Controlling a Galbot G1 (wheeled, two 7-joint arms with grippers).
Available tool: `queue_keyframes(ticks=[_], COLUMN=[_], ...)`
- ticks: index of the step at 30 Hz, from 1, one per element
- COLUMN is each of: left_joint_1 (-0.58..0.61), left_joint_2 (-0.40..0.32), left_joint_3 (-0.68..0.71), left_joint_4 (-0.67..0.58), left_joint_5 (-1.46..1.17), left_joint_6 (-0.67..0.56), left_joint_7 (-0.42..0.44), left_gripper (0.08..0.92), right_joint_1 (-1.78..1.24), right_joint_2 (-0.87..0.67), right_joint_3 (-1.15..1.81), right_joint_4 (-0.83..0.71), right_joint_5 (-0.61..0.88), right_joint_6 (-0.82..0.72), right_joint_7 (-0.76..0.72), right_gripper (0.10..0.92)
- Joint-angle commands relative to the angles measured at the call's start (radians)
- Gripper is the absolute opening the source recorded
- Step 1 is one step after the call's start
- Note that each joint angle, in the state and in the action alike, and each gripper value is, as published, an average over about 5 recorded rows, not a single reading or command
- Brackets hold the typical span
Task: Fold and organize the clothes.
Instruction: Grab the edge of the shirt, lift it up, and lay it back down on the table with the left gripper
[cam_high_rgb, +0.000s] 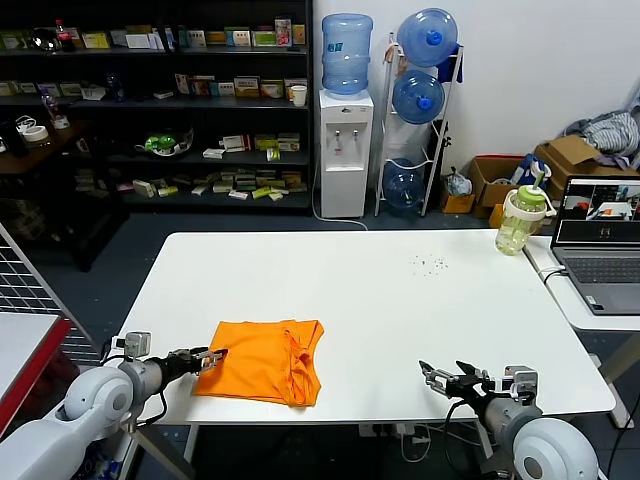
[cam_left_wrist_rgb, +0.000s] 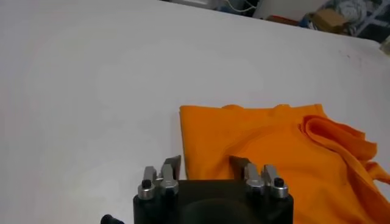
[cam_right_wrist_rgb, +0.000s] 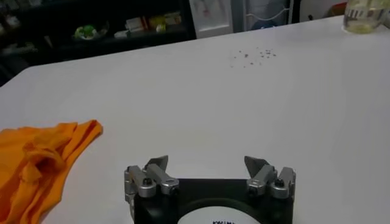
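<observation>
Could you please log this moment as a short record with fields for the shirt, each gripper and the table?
shirt: orange T-shirt, folded into a rough rectangle, near the table's front edge on the robot's left
left gripper: open, at the shirt's left edge, holding nothing
right gripper: open, empty, low over the front right of the table, apart from the shirt
table: white table, small dark specks toward the far right

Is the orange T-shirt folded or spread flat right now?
Folded: the T-shirt lies as a compact doubled rectangle, its right edge bunched in layers, with no sleeves spread. The left gripper is at its edge.
</observation>
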Motion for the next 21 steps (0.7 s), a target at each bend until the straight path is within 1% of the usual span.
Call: queue_keyframes(ticks=[1, 10, 14, 17, 21], left_joint_1=[-0.006, 0.003, 0.027, 0.056, 0.096], left_joint_2=[-0.002, -0.011, -0.016, -0.018, -0.009], left_joint_3=[0.008, -0.001, -0.026, -0.058, -0.108], left_joint_4=[0.004, -0.015, -0.068, -0.150, -0.274], left_joint_5=[0.006, 0.005, 0.002, 0.012, 0.015], left_joint_6=[0.002, -0.001, -0.010, -0.022, 0.000], left_joint_7=[0.008, -0.006, -0.039, -0.098, -0.241], left_gripper=[0.520, 0.260, 0.145, 0.101, 0.098], right_joint_1=[-0.001, -0.008, -0.009, -0.008, 0.000], right_joint_2=[0.001, 0.003, 0.004, 0.005, 0.004], right_joint_3=[0.000, 0.005, 0.007, 0.009, 0.011], right_joint_4=[0.003, 0.005, 0.005, 0.004, 0.003], right_joint_5=[0.000, 0.000, 0.000, 0.000, -0.003], right_joint_6=[0.000, 0.001, 0.002, 0.002, 0.005], right_joint_7=[0.001, 0.002, 0.001, 0.000, -0.004], right_gripper=[0.823, 0.823, 0.823, 0.823, 0.823])
